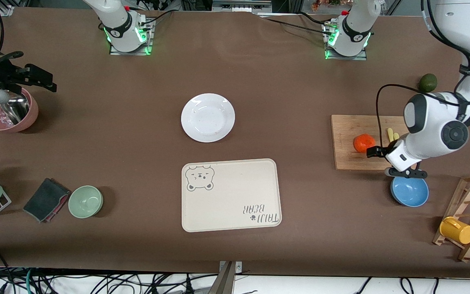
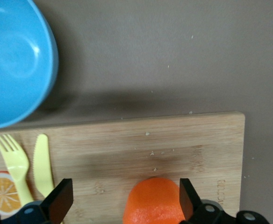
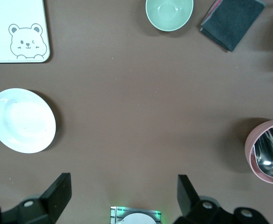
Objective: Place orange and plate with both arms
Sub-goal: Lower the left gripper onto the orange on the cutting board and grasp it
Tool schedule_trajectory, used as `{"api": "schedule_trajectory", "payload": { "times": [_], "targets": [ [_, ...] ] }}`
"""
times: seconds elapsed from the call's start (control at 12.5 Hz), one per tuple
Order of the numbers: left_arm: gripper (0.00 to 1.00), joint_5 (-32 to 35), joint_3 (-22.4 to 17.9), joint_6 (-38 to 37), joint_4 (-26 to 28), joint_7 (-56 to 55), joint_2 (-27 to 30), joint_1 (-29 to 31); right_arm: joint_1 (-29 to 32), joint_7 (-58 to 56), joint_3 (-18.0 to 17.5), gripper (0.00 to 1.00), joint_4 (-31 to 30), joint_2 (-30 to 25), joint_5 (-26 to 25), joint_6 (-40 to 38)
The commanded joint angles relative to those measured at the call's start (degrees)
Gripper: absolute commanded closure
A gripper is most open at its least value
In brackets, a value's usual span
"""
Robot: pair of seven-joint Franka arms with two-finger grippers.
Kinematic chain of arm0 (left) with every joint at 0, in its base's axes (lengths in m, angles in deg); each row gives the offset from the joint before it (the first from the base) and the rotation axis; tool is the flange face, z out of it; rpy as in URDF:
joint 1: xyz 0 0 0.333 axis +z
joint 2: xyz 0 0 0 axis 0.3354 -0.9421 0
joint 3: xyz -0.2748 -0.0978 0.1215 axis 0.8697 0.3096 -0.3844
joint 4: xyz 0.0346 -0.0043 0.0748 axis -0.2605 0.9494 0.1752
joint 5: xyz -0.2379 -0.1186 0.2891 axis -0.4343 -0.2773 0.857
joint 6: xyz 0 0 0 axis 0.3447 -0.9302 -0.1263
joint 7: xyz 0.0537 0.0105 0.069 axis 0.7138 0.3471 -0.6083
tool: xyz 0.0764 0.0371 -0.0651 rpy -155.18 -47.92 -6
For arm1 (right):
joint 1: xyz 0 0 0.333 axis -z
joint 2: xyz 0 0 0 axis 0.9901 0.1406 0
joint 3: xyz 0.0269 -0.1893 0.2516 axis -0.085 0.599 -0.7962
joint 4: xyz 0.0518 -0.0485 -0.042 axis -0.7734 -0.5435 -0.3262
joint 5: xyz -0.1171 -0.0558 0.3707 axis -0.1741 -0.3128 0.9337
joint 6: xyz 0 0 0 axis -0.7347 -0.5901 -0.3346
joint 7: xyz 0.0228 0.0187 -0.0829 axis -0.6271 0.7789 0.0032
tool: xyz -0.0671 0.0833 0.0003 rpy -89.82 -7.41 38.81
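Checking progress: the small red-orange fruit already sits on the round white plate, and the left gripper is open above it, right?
Not quite. The front view shows the small red-orange fruit on the wooden cutting board, apart from the round white plate. The open left gripper is indeed above it.

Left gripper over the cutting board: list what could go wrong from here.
1. The left gripper is open with the orange off-centre, close to one finger; closing may nudge the round fruit and roll it along the cutting board.
2. The yellow fork and knife lie near the other finger, so a descent could catch them.
3. The blue bowl sits beside the board under the wrist and could be bumped.
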Motion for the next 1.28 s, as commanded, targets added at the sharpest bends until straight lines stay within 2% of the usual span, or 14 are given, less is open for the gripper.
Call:
{"api": "schedule_trajectory", "payload": {
  "times": [0.0, 0.24, 0.8, 0.88, 1.04, 1.2],
  "targets": [
    [0.00, -1.50, 0.48, 6.10, 6.84, -2.10, 2.60, 0.27, 0.06, 0.04, 0.11, 0.00, 1.15, 0.19, -0.32, -1.17],
    [0.00, -4.21, 0.57, 6.91, 7.11, -3.43, 0.50, -0.08, 0.06, 0.04, 0.03, 0.00, 1.15, 0.19, -0.23, -1.08],
    [0.00, -4.57, 0.83, 3.75, 7.55, -4.39, -1.71, -0.26, 0.06, 0.04, 0.03, 0.00, 1.15, 0.19, -0.23, -1.08],
    [0.08, -4.57, 0.83, 2.87, 7.47, -5.44, -1.71, -0.35, 0.06, 0.04, 0.03, 0.00, 1.23, 0.19, -0.23, -1.08],
    [0.54, -4.57, 0.83, 1.03, 7.03, -6.59, -1.71, -0.52, 0.06, 0.04, 0.03, 0.00, 1.15, 0.19, -0.23, -1.08],
    [0.77, -4.49, 0.83, 0.84, 6.85, -8.69, -1.62, -0.79, 0.06, 0.04, 0.11, 0.00, 1.15, 0.19, -0.23, -1.08]
  ]
}}
